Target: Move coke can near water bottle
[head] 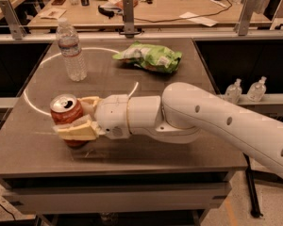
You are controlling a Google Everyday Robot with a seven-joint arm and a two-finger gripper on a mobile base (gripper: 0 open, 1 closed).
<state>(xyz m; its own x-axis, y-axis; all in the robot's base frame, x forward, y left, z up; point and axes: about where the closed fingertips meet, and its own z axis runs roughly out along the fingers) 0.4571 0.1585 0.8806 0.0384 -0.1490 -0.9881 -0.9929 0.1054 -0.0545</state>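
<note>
Red coke can, silver top: standing upright at the front left of the table; whether its base is touching the tabletop cannot be told.

Gripper: reaching in from the right at the end of a thick white arm. Its two cream fingers are closing on the coke can, one on the near side and one on the far side.

Water bottle, clear with a white cap: standing upright at the back left of the table, well apart from the coke can.

Green snack bag: lying flat at the back middle of the table, to the right of the water bottle.

White line: curving across the tabletop around the water bottle.

Two small bottles: standing on a ledge beyond the table's right edge.
</note>
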